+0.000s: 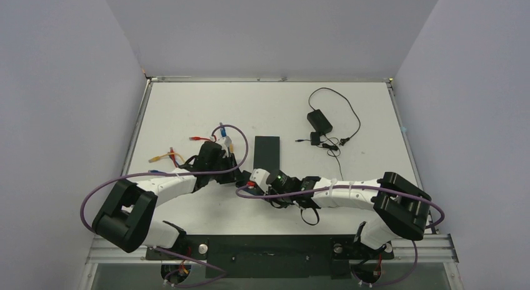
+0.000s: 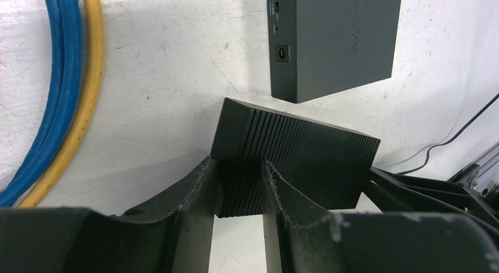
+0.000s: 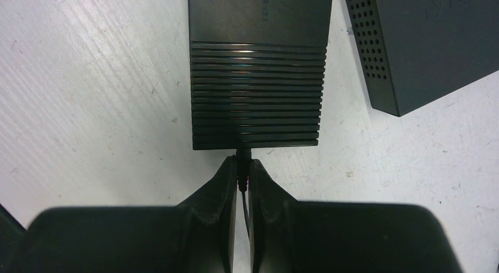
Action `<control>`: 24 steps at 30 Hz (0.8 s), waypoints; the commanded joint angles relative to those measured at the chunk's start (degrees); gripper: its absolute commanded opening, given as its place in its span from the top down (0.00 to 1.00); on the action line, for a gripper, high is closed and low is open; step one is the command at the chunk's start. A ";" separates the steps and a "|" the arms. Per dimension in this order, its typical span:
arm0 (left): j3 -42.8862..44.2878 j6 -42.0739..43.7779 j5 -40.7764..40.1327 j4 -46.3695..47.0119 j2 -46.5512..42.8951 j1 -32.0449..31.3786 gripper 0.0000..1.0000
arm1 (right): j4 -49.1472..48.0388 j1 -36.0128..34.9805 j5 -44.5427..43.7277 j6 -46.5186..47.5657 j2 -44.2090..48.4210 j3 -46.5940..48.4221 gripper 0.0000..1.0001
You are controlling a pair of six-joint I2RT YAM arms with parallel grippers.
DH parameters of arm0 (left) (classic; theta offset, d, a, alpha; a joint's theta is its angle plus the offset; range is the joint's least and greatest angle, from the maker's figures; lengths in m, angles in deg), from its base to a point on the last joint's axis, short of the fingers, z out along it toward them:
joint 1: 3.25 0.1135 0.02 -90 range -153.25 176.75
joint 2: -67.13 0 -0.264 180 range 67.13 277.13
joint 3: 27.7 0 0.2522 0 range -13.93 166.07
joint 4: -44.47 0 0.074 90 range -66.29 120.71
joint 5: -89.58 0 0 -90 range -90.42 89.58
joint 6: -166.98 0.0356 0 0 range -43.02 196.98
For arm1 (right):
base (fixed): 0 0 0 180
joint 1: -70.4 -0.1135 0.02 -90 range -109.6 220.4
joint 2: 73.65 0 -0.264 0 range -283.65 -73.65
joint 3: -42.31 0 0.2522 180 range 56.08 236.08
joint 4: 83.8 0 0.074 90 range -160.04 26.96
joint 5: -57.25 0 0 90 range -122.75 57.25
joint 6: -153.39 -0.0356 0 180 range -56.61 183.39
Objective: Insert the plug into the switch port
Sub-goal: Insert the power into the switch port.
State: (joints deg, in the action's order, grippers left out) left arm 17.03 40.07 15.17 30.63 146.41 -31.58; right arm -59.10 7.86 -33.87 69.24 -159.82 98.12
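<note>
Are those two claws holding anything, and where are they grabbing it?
The left gripper clamps the ribbed black box by its near end. The right gripper pinches the plug just behind its tip, right at the box's end face.

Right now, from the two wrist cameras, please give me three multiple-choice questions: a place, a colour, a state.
1. Right wrist view: where is the perforated box relative to the ribbed box? A) right B) left C) on top
2. Left wrist view: which cables run along the left edge? A) red, green B) blue cable, yellow cable C) two white
3. The right jaws are: A) wide open B) shut on the plug C) shut on the perforated box
Answers: 1 A, it lies apart, upper right. 2 B, both colours show side by side. 3 B, they pinch the plug at the ribbed box's edge.
</note>
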 commanded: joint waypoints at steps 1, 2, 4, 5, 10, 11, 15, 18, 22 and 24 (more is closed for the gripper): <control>-1.76 -4.58 11.54 -1.44 0.26 -6.15 0.77 | -24.78 0.23 1.98 -0.88 0.49 8.65 1.00; -1.77 -4.76 11.40 -1.18 0.26 -6.83 0.77 | -24.98 0.41 1.87 -1.13 0.42 9.00 1.00; -1.78 -5.22 11.06 -0.89 0.28 -7.81 0.77 | -25.48 0.67 1.86 -1.40 0.39 9.52 1.00; -1.85 -5.55 10.87 -0.85 0.41 -8.15 0.77 | -25.69 0.71 1.89 -1.51 0.39 9.71 1.00; -2.40 -6.81 10.14 1.53 0.95 -10.71 0.78 | -26.10 1.38 2.27 -1.65 0.43 11.35 1.00; -2.48 -7.16 10.02 2.00 1.04 -10.96 0.78 | -26.15 1.51 2.51 -1.54 0.41 11.65 1.00; -3.06 -8.00 9.93 2.94 0.89 -12.48 0.79 | -26.23 2.47 3.82 -0.45 0.66 12.38 1.00; -3.48 -8.56 9.68 3.24 0.27 -13.12 0.79 | -25.88 3.23 5.40 -0.09 1.26 12.58 1.00; -3.54 -8.47 9.10 2.56 -1.06 -13.32 0.79 | -24.28 4.08 8.24 0.31 2.13 11.83 1.00; -3.28 -8.04 8.37 1.74 -2.03 -13.29 0.79 | -23.23 4.69 9.97 0.57 2.87 10.70 1.00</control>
State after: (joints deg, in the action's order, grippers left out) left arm 14.97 35.59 6.85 35.68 145.19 -38.53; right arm -53.26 12.56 -31.82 69.67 -160.89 101.09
